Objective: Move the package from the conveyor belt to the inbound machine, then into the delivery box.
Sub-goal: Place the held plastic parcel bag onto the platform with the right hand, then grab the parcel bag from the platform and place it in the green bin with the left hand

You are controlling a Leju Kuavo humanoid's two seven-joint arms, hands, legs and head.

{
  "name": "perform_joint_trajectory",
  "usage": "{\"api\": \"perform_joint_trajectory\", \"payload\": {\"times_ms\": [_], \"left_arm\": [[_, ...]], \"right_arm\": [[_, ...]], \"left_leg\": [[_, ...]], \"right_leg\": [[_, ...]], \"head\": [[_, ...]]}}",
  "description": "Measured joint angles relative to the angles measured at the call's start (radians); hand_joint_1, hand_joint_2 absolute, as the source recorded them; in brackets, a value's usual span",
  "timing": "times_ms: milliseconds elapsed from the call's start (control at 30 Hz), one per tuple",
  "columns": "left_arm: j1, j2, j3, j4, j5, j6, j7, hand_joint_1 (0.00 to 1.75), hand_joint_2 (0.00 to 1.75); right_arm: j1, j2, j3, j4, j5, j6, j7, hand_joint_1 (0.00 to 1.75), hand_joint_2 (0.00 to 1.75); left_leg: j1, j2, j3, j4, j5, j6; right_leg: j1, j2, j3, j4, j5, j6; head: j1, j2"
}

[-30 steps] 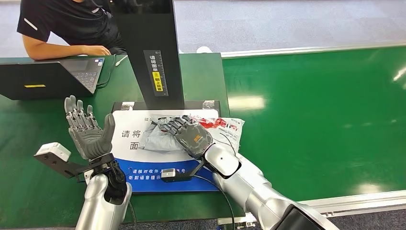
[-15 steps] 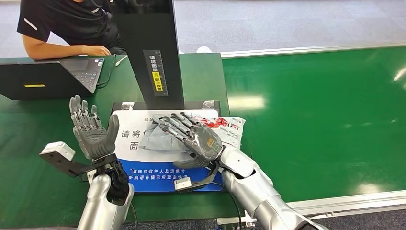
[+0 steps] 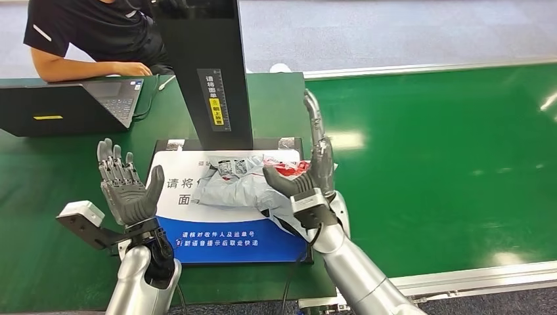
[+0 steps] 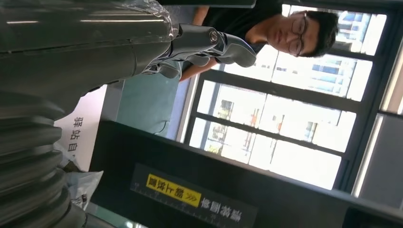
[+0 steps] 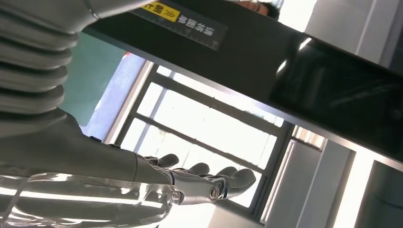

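Grey package flat on white-and-blue machine pad, between two raised hands. Right hand just beside, wide open, holding nothing. Left hand open too.

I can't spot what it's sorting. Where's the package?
In the head view the package lies on the white and blue pad in front of the black post, between the left hand and right hand.

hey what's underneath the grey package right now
The package lies on the inbound machine's white and blue printed pad, in front of its black column. The print under the package is covered. Neither hand touches it.
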Motion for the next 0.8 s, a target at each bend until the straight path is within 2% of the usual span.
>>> {"api": "perform_joint_trajectory", "payload": {"times_ms": [100, 233, 300, 400, 500, 567, 667, 800], "left_arm": [[0.012, 0.019, -0.012, 0.0, -0.066, -0.067, 0.006, 0.0, 1.75], [0.039, 0.047, -0.031, 0.0, -0.155, -0.181, 0.046, 0.0, 1.75], [0.055, 0.057, -0.036, 0.0, -0.201, -0.229, 0.073, 0.0, 1.75], [0.07, 0.065, -0.037, 0.0, -0.241, -0.262, 0.09, 0.0, 1.75], [0.075, 0.068, -0.038, 0.0, -0.261, -0.267, 0.097, 0.0, 1.75], [0.076, 0.071, -0.044, 0.0, -0.329, -0.248, 0.133, 0.0, 1.75], [0.078, 0.075, -0.065, 0.003, -0.568, -0.183, 0.238, 0.0, 1.75], [0.077, 0.082, -0.103, 0.02, -0.897, -0.143, 0.389, 0.0, 1.75]], "right_arm": [[0.045, -0.062, -0.059, -0.118, 0.04, 0.092, 0.069, 0.0, 1.75], [0.143, -0.134, -0.218, -0.206, 0.048, 0.282, 0.148, 0.0, 1.75], [0.192, -0.156, -0.31, -0.22, 0.046, 0.363, 0.171, 0.0, 1.75], [0.245, -0.169, -0.422, -0.227, 0.052, 0.422, 0.178, 0.0, 1.75], [0.272, -0.172, -0.487, -0.235, 0.065, 0.44, 0.189, 0.0, 1.75], [0.289, -0.172, -0.516, -0.242, 0.075, 0.447, 0.219, 0.0, 1.75], [0.351, -0.171, -0.593, -0.256, 0.084, 0.482, 0.268, 0.0, 1.75], [0.452, -0.152, -0.732, -0.264, 0.113, 0.555, 0.284, 0.0, 1.75]], "left_leg": [[0.0, -0.001, 0.0, 0.0, 0.0, 0.0], [-0.001, -0.002, 0.0, 0.0, -0.001, 0.001], [-0.001, -0.002, 0.0, 0.0, -0.001, 0.001], [-0.001, -0.001, -0.001, 0.0, -0.001, 0.001], [-0.001, -0.001, 0.0, 0.0, -0.001, 0.001], [0.0, -0.001, 0.001, 0.0, -0.001, 0.001], [0.0, -0.003, 0.001, 0.0, -0.001, 0.001], [0.0, -0.003, -0.001, 0.0, -0.001, 0.001]], "right_leg": [[0.0, -0.001, 0.001, -0.001, 0.0, 0.0], [0.0, -0.001, 0.002, -0.002, 0.0, 0.0], [-0.001, -0.001, 0.002, -0.002, 0.0, 0.0], [-0.001, -0.001, 0.001, -0.002, 0.0, 0.0], [0.0, -0.001, 0.001, -0.002, 0.0, 0.0], [0.0, -0.001, 0.001, -0.002, 0.0, 0.0], [0.0, -0.003, 0.002, -0.002, -0.001, 0.0], [0.0, -0.004, 0.002, -0.002, -0.001, 0.0]], "head": [[0.0, 0.0], [0.0, 0.0], [0.0, 0.0], [0.0, 0.0], [0.0, 0.0], [0.0, 0.0], [0.0, 0.0], [0.001, 0.0]]}}
